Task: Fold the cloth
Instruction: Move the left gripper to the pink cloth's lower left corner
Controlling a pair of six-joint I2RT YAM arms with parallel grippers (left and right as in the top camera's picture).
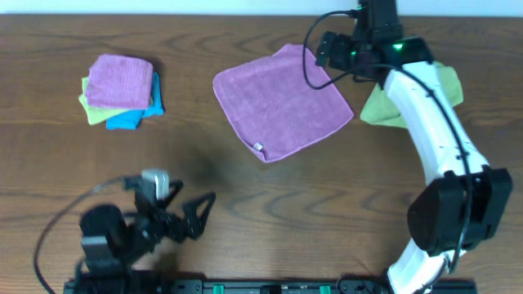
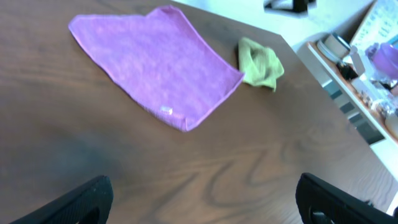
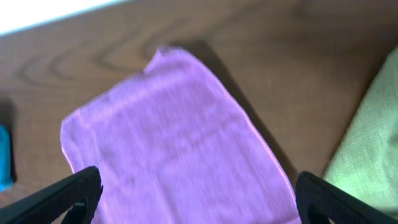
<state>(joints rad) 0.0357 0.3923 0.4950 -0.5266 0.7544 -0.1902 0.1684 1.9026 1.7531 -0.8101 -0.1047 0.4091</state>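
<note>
- A dark brown wood-grain table (image 1: 270,196) fills nearly every view, its matte top lit softly and evenly.
- Beyond its far edge runs a pale white strip (image 1: 163,6) (wall or floor, hard to tell).
- Off the table's right end stands a light shelf (image 2: 357,93) holding blurred clutter.

Overhead view: illumination is even and diffuse. The cloth (image 1: 282,102) is sharp, with a faint soft shadow on the table (image 1: 245,204) below and left of it. Right wrist view: the cloth is blurred throughout, and a dark shadow borders its right edge. Left wrist view: the background beyond the cloth is overexposed and soft.
</note>
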